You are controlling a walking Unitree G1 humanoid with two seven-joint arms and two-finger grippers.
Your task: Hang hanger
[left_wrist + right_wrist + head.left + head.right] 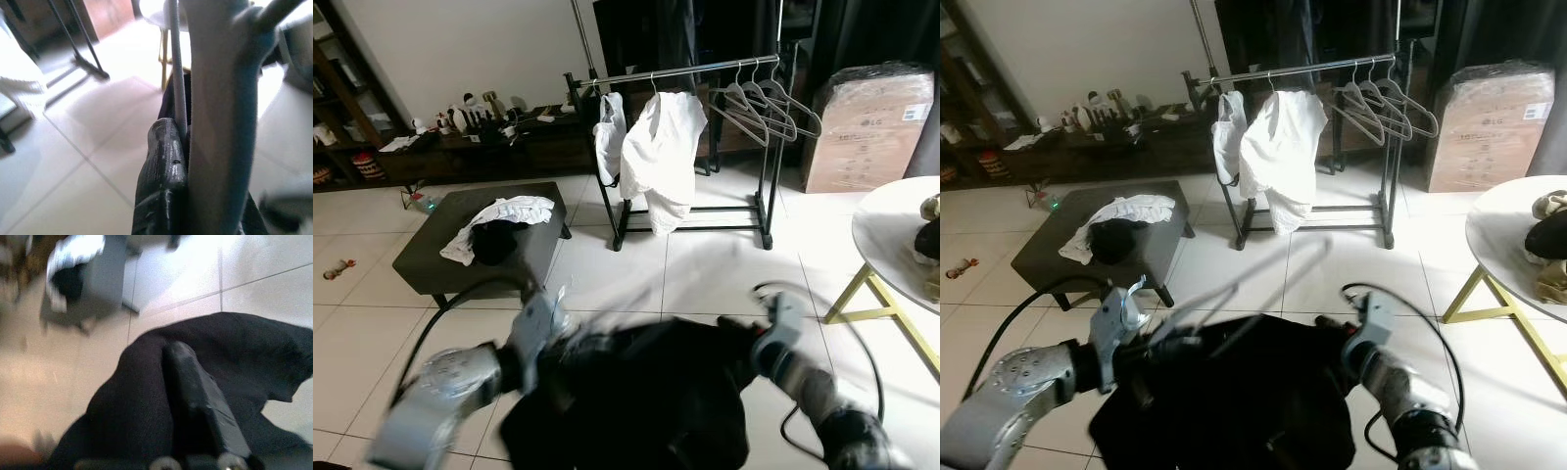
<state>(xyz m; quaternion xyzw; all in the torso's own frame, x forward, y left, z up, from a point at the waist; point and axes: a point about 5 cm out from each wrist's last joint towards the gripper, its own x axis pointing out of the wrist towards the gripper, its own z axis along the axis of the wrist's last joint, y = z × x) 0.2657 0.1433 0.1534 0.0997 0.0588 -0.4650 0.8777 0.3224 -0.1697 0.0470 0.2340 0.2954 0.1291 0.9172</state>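
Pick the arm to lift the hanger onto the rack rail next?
Left, probably. The left tool is shut on the grey hanger; the right tool holds the black garment. The rack stands ahead.

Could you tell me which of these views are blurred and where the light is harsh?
Left eye view: both arms and the black garment smear with motion, while the clothes rack stays sharp. Left wrist view: the grey hanger is out of focus, floor overexposed. Right wrist view: background blurred.
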